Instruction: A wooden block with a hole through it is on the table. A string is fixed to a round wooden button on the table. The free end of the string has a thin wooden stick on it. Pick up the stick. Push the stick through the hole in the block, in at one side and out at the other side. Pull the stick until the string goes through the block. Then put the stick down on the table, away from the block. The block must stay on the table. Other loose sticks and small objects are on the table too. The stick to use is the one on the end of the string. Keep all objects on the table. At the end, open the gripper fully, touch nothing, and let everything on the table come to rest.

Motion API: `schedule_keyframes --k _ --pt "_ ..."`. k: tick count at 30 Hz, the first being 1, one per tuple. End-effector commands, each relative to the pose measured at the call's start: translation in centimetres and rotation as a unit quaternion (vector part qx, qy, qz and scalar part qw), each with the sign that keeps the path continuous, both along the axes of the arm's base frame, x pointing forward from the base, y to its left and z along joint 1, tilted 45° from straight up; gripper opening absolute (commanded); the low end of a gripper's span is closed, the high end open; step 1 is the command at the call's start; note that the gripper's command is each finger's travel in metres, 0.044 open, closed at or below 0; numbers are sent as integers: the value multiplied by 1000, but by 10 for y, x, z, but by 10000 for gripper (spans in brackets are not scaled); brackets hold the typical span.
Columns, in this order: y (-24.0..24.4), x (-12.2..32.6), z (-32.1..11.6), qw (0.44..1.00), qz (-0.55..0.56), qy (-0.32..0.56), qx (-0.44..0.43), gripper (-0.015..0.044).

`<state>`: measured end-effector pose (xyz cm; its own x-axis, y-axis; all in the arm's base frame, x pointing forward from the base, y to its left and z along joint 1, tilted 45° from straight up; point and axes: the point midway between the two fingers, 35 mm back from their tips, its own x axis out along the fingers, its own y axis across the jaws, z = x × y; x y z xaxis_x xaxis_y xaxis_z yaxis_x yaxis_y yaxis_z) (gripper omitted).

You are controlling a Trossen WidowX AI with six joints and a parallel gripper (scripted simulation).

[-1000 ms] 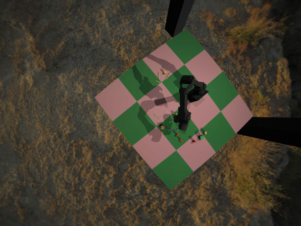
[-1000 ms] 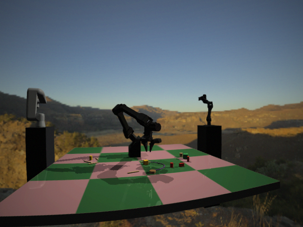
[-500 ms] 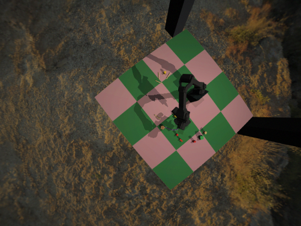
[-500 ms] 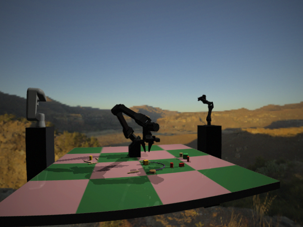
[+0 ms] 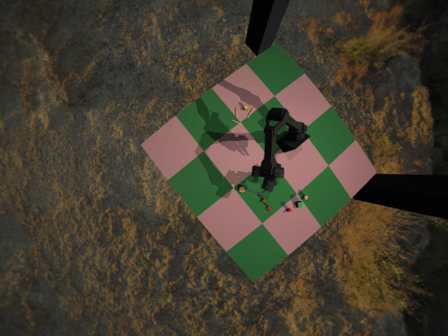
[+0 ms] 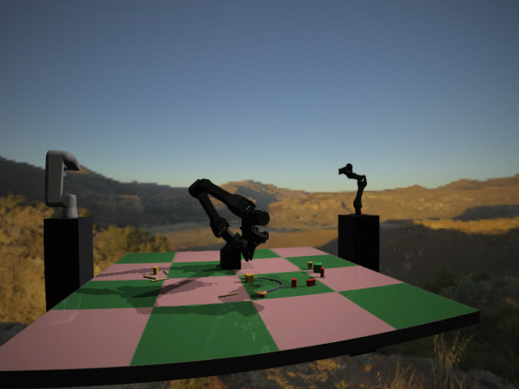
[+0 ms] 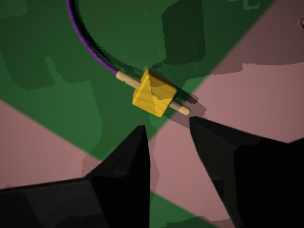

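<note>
The yellow wooden block (image 7: 155, 93) (image 6: 249, 277) stands on the table. The string's stick (image 7: 127, 80) is in the block's hole, with a short length showing on both sides in the wrist view. The purple string (image 7: 90, 47) (image 6: 279, 281) (image 5: 254, 192) joins the stick's end at the upper left of the block and curves to the round button (image 5: 242, 189) (image 6: 261, 293). My gripper (image 7: 167, 128) (image 6: 248, 259) is partly open and empty, above the table near the stick's bare end. The arm hides the block in the top view.
A loose stick (image 5: 233, 173) (image 6: 228, 294) lies near the button. Several loose sticks and a yellow cylinder (image 5: 245, 107) (image 6: 155, 269) lie farther off. Red pieces (image 5: 269, 208) (image 6: 311, 281), a green cube (image 5: 299, 204) (image 6: 317, 267) and a tan cylinder (image 5: 306, 197) (image 6: 310, 265) are beyond the string.
</note>
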<state>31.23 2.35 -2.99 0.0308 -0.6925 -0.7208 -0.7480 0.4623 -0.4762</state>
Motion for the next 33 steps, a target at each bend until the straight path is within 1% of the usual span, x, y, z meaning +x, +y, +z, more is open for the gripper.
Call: schedule_keyframes --k 1,3,5,24,33 --pt "-16 2 17 922 278 270 -20 125" --pt "-17 2 18 901 311 302 -21 125" --pt "-17 2 18 896 317 309 -22 125" --pt "-17 3 18 896 317 309 -22 125" --pt "-25 4 9 896 318 309 -21 125"
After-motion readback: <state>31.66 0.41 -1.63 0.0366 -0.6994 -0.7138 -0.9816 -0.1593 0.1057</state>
